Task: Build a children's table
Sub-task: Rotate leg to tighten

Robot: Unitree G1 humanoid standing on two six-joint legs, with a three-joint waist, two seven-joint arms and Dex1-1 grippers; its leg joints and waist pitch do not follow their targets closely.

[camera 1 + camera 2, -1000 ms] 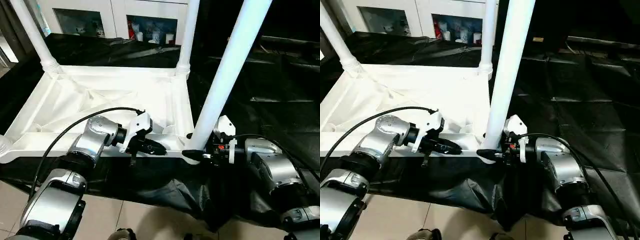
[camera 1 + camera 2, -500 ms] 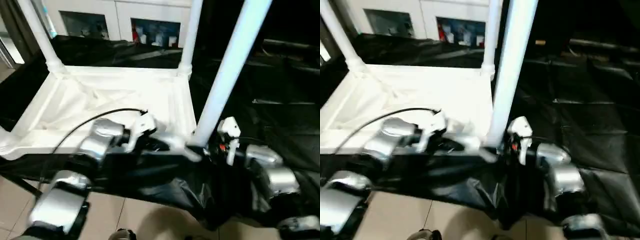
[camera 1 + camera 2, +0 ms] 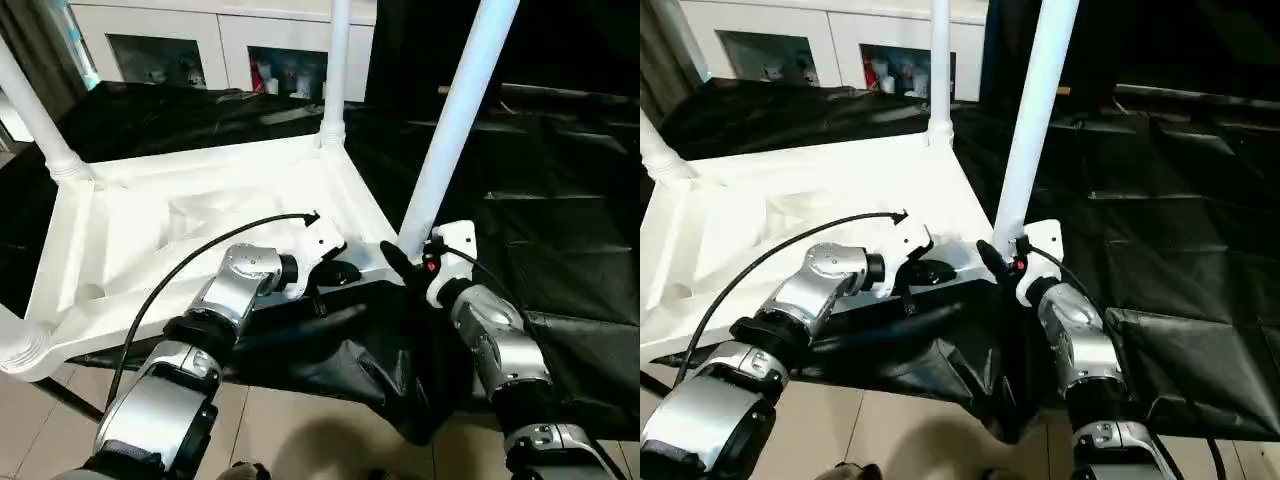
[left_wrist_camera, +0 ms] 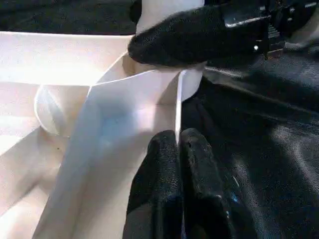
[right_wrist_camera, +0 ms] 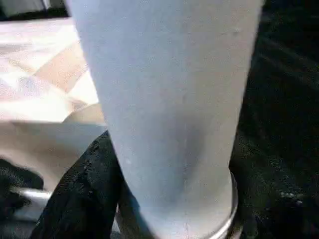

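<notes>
The children's table lies upside down, its white ribbed top (image 3: 180, 200) on black cloth. Two legs stand in the far sockets (image 3: 35, 110) (image 3: 336, 70). A third leg (image 3: 450, 130) rises from the near right corner. My right gripper (image 3: 400, 260) is shut on this leg's base, and its black fingers (image 5: 84, 194) wrap the tube. My left gripper (image 3: 338, 272) is shut on the top's thin near rim, close beside the right one. In the left wrist view my left gripper's fingertips (image 4: 172, 149) pinch that edge. The near left corner socket (image 3: 22, 348) holds a leg too.
Black cloth (image 3: 560, 200) covers the work surface and hangs over its front edge. White cabinets with glass doors (image 3: 200, 50) stand behind. Tiled floor (image 3: 300, 430) shows below, between my silver forearms.
The tabletop has swung so its near right corner now points away and its edges run slanted. Both grippers kept their hold and moved with it. The view has shifted too.
</notes>
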